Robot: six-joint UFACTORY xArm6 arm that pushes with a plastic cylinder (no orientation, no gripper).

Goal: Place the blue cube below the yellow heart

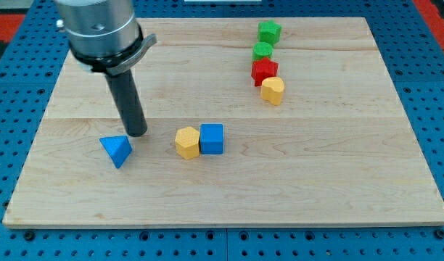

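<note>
End effector, a jawless rod with nothing to open or close, tip (137, 133) just above blue triangular block (117, 150); blue cube (212, 138) touching yellow hexagonal block (186, 142), well apart from yellow heart (273, 90) on tabletop (338, 167); placement apparently not yet done.

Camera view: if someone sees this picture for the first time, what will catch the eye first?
The big grey arm with its dark rod at the view's upper left, my tip resting just above the blue triangular block. Next, the blue cube touching a yellow block near the board's middle. Then a column at the upper right: two green blocks, a red block and the yellow heart.
</note>
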